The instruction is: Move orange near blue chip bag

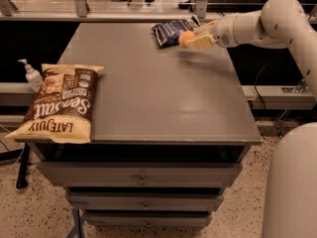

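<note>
The orange [185, 37] is a small round fruit held between the fingers of my gripper [192, 38], just above the far right part of the grey cabinet top [158, 93]. The gripper is shut on it, and the arm [257, 26] reaches in from the right. The blue chip bag [172, 31] lies crinkled at the far edge of the top, right beside the orange on its left; the orange overlaps the bag's right edge in this view.
A large brown-and-yellow "Late July" chip bag [62, 103] lies at the top's left front, overhanging the edge. A white pump bottle [30, 75] stands on a ledge to its left. Drawers [141, 177] sit below the top. A metal rail [124, 17] runs behind.
</note>
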You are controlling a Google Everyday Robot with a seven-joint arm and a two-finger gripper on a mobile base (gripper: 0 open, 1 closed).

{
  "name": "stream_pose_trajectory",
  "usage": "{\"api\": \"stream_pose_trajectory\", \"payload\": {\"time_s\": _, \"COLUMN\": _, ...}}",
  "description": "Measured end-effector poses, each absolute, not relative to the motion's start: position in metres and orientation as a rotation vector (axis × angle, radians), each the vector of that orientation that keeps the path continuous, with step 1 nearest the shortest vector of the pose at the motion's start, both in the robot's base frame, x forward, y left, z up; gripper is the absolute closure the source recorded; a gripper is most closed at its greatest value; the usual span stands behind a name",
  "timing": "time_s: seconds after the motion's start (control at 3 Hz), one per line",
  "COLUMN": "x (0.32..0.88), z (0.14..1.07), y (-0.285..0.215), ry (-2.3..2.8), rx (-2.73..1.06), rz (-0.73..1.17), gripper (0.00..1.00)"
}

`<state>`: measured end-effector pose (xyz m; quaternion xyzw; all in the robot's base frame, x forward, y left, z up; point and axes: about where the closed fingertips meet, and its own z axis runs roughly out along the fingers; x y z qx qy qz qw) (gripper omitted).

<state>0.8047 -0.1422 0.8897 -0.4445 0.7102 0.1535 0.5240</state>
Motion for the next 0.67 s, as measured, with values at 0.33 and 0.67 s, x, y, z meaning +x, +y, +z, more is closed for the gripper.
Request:
{"api": "stream_pose_trajectory", "payload": {"time_s": 0.33, "x": 0.814, "z": 0.881, "y": -0.133, "ry": 1.708, "rx": -1.054, "rz": 0.367, "gripper": 0.85}}
{"api": "stream_pose_trajectory", "payload": {"time_s": 0.67, "x": 0.824, "z": 0.879, "y": -0.133, "ry": 1.708, "rx": -1.009, "rz": 0.341, "gripper": 0.60}}
